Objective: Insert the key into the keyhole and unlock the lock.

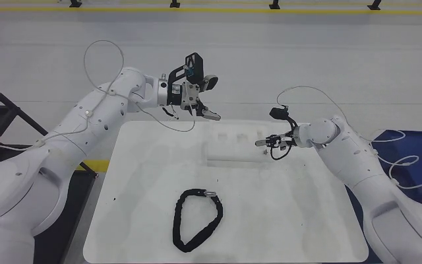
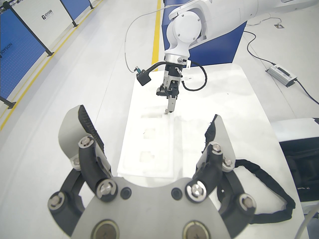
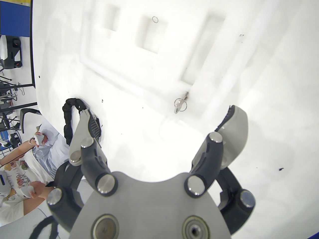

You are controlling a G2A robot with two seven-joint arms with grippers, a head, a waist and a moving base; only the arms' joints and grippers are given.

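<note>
Hovering your right claw (image 3: pixel 159 115), spread wide and empty, over the key (image 3: pixel 180 104) on the foam tray (image 3: pixel 174 75), you had nothing done yet: left claw (image 2: pixel 147 118) gaped idle, chain lock (image 1: pixel 196 219) lay apart on the table (image 1: pixel 316 218), with pickup, insertion and turn all to come.

Silver key (image 3: pixel 180 105) lies flat, apart from looped black chain lock (image 1: pixel 179 222).

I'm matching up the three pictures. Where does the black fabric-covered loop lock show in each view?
Top view: the black fabric-covered loop lock lies on the table, nearer the robot than the white foam tray.
Left wrist view: it curves out from behind the left gripper, beside the tray.
Right wrist view: it peeks from behind a finger of the right gripper.
Shared landmark: the tray's rectangular recesses.
</note>
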